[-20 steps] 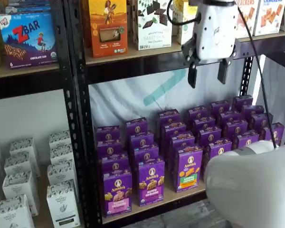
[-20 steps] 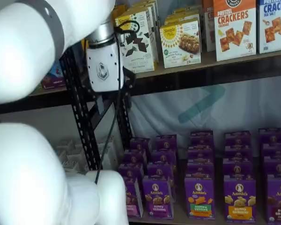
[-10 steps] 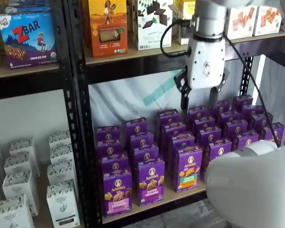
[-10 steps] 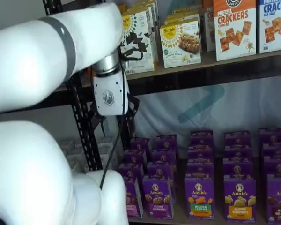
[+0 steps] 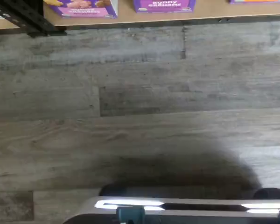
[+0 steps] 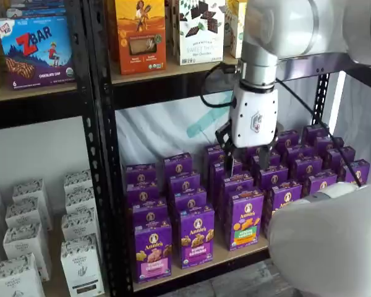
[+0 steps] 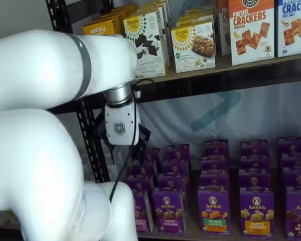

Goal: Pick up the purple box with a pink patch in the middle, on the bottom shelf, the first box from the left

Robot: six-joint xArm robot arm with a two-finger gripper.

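My gripper (image 6: 242, 159) hangs in front of the purple rows on the bottom shelf (image 6: 235, 252), its white body upright. Only dark finger stubs show below it in both shelf views, but they are spread apart. Nothing is in them.

The purple box (image 6: 153, 251) stands upright at the front of the shelf, roughly seven o'clock from my gripper and well below it, with its pink band across the lower middle. A similar carton (image 6: 196, 236) sits just beside it at three o'clock.

I judge it a light, stiff cardboard carton with smooth printed faces that could slip. I would take it across its narrow sides near the top, squeezing gently so the walls do not dent.
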